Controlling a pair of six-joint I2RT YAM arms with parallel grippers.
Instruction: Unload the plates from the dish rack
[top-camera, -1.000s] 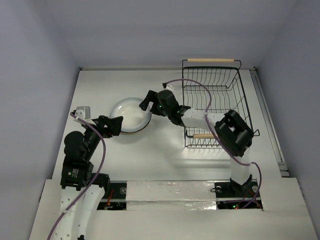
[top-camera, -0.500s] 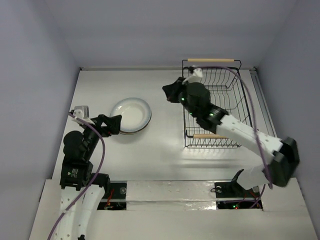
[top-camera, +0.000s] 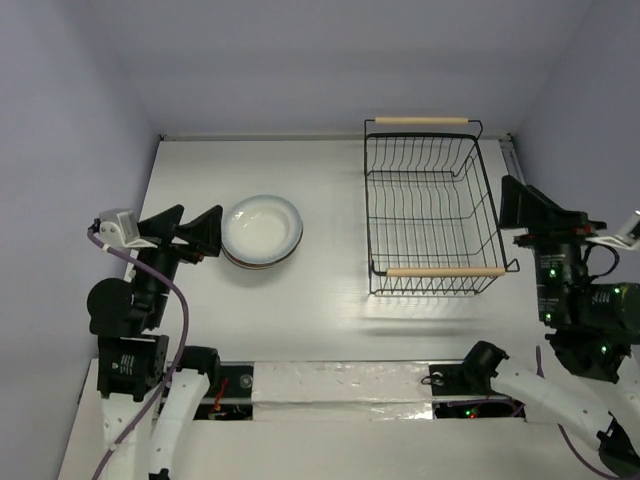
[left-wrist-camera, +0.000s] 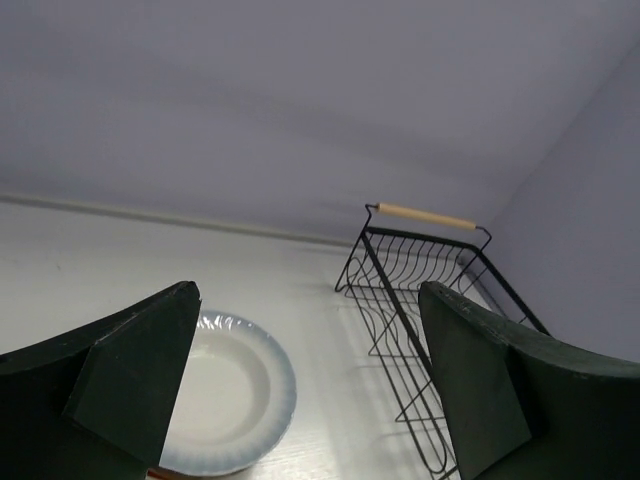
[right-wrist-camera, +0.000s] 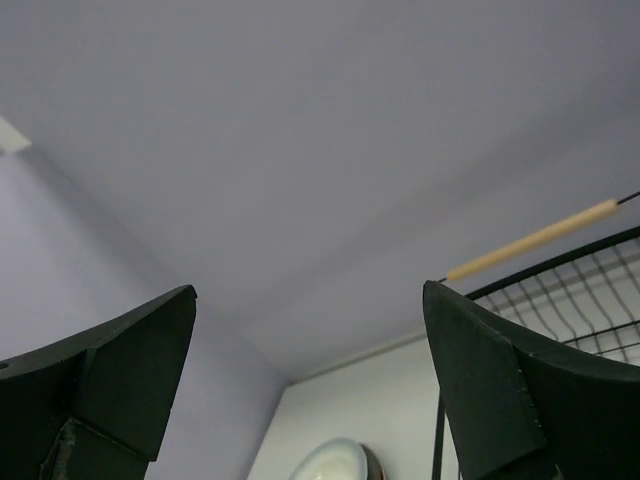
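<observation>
The dish rack stands on the right half of the table with nothing in it: the top view looks straight through its black wires to the white surface, and both wooden handles, far and near, are bare. The plates lie left of the rack and well apart from it, flat in one stack, a white plate with a pale blue rim on top and thin darker edges of others showing under its near side; how many there are cannot be counted from here. Judged from this, the unloading looks finished, with no plate left to lift out and at most a parking of the arms to come. The left gripper is raised just left of the stack with its jaws spread wide and nothing between them; in its wrist view the top plate sits low beside the left finger, below and ahead of the jaws, not touched. The right gripper is up at the right edge of the scene, right of the rack, jaws likewise spread and holding nothing, pointed toward the far wall, the rack's far handle just beside its right finger and the stack far off to the left
</observation>
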